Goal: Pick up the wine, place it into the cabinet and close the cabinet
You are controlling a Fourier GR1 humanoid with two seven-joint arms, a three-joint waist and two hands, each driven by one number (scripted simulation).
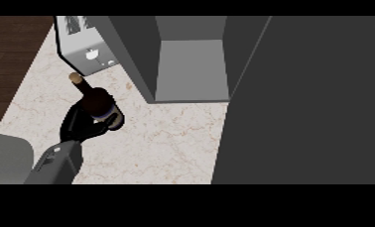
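Observation:
A dark wine bottle (96,100) with a cork-coloured top and a pale label band is held tilted over the marble counter (168,141), left of the cabinet. My left hand (79,123) is curled round the bottle's lower part. The grey cabinet (189,67) stands open at the back, its inside bare. Its open door (300,102) is a big dark panel filling the right side of the view. My right hand does not show.
A silver toaster (88,47) stands at the back left, just beyond the bottle's top. Dark wooden floor shows past the counter's left edge. A grey shape sits at the lower left corner.

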